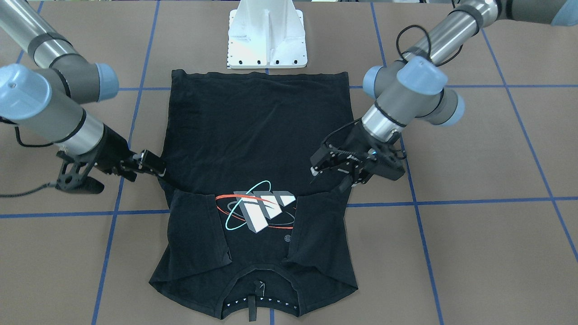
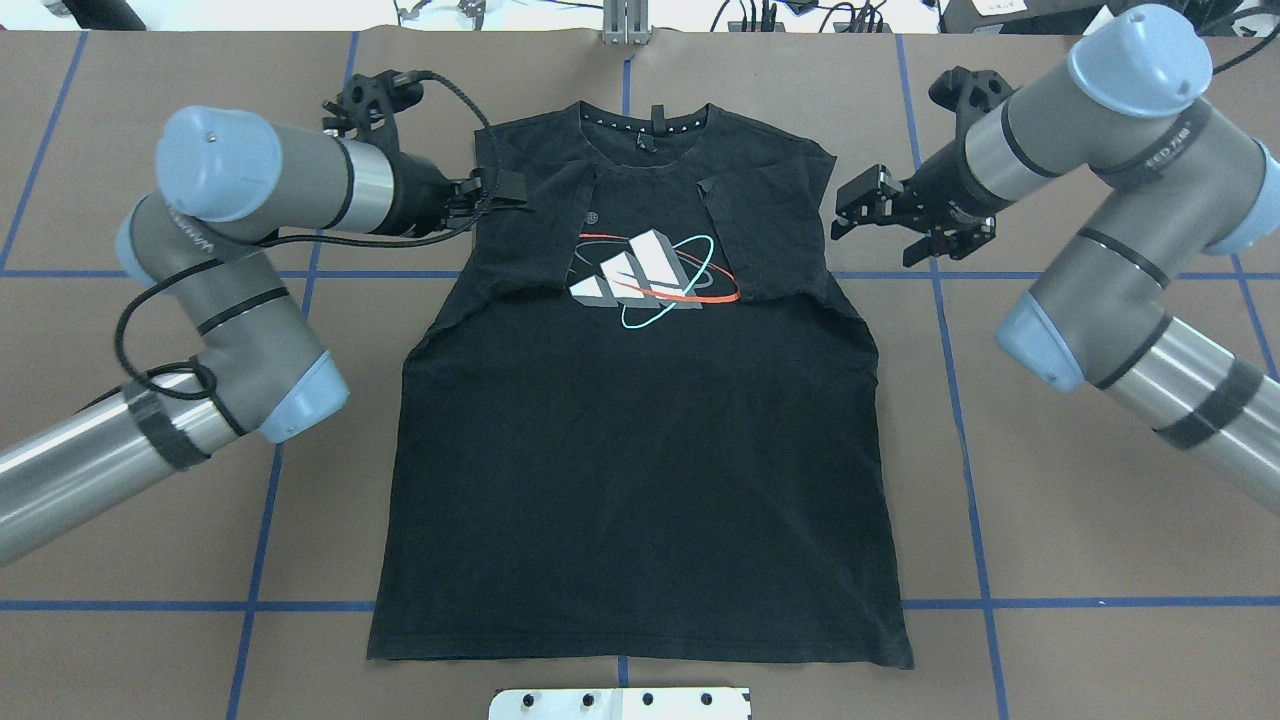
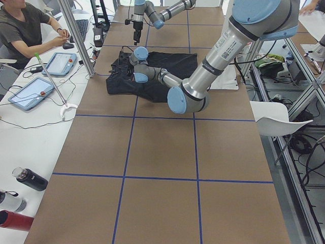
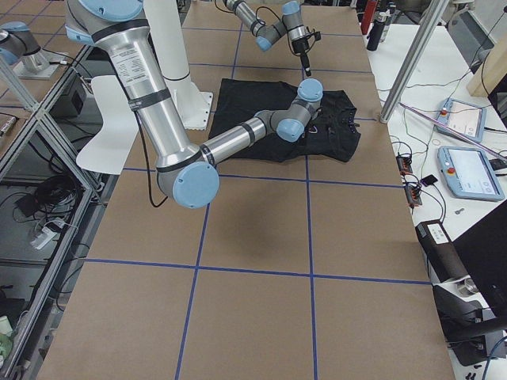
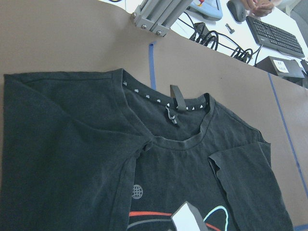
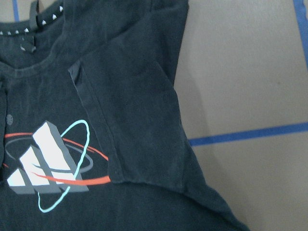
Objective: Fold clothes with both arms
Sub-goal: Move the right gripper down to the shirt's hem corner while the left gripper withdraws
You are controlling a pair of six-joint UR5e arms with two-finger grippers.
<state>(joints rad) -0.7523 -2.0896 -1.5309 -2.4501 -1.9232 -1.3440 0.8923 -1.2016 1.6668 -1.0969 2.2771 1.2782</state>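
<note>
The black T-shirt [image 1: 257, 126] lies flat on the brown table, logo side up, with the collar on the side away from the robot's base. It also shows in the overhead view [image 2: 640, 450]. Both sleeves are folded inward beside the white, red and teal logo [image 2: 645, 268]. My left gripper [image 2: 505, 188] hovers over the shirt's shoulder by the folded sleeve. In the front-facing view it [image 1: 328, 178] looks open and empty. My right gripper [image 2: 872, 240] is open and empty, just off the shirt's other sleeve edge. Both wrist views show shirt and table, no fingers.
The white pedestal base [image 1: 267, 40] stands at the shirt's hem end. Blue tape lines [image 2: 950, 400] grid the brown table. An operator [image 3: 20, 25] sits at a side bench with tablets [image 3: 31, 91]. Bottles [image 3: 30, 179] lie there too.
</note>
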